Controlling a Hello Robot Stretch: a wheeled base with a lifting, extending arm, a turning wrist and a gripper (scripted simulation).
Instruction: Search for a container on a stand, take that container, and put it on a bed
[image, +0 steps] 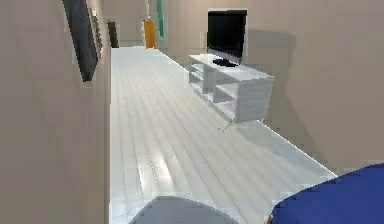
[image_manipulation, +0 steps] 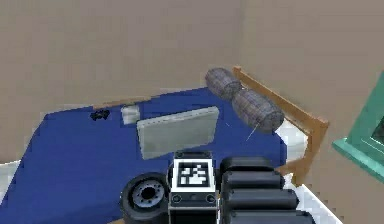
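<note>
Container: not confirmed. A small pale block (image_manipulation: 130, 115) is seen on the bed (image_manipulation: 70, 150), at 11 o'clock from the gripper (image_manipulation: 148, 198). It may be the container, but it is too small for that to be settled. A smaller dark item (image_manipulation: 100, 115) lies just beside it at 9 o'clock.

Gripper: whether anything is held cannot be told, since blue cover lies behind its far end.

Risks:
- If the pale block is the container, it could be knocked toward the wall-side edge at 12 o'clock by any arm reach.
- If it is not, the flat dark foot of the TV, on the white stand (image: 245, 95), could be mistaken for it.
- A grey slab (image_manipulation: 180, 132) sits at 12 o'clock from the arm and would be struck on extension.
- Two grey bolsters (image_manipulation: 245, 98) at 1 o'clock rest near the wooden frame (image_manipulation: 300, 125), where the wrist could be snagged.
- The bed corner (image: 330, 200), at 5 o'clock in the forward view, lies near the base and could be clipped in a turn.

Room: free plank floor (image: 170, 130) runs toward 12 o'clock, bounded by the wall with a dark picture (image: 82, 35) at 10 o'clock and by the stand at 1 o'clock. It narrows toward an orange door (image: 150, 33).
</note>
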